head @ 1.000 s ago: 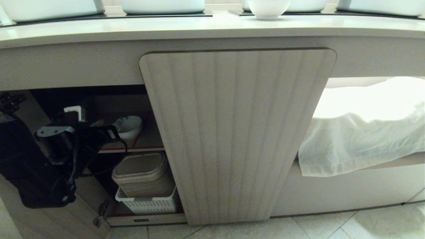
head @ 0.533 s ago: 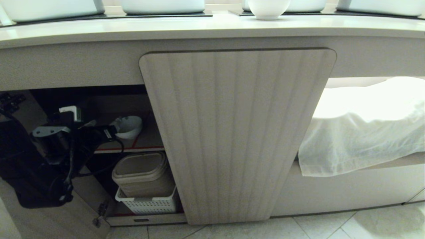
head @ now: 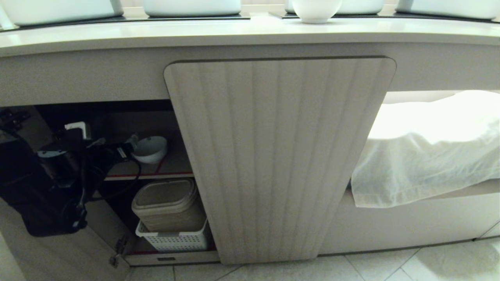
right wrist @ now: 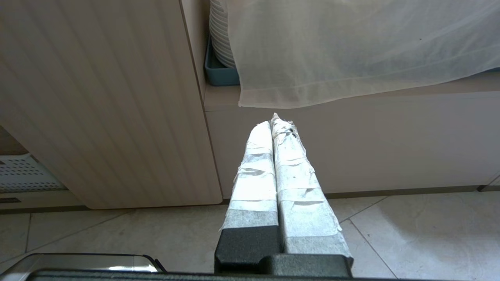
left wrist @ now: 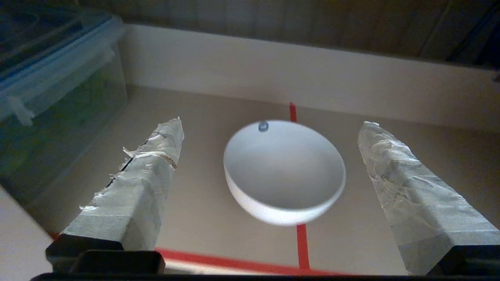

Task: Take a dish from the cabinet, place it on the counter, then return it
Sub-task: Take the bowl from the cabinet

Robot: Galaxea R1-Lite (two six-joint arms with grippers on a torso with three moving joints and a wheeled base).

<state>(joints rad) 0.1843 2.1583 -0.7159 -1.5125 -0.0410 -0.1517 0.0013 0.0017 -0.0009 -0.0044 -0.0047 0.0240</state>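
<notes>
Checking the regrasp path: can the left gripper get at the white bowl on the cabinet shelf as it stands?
Probably yes. In the left wrist view the left gripper is open, its taped fingers stand apart on either side of the white bowl, and nothing lies between them. The clear storage bin sits off to one side.
</notes>
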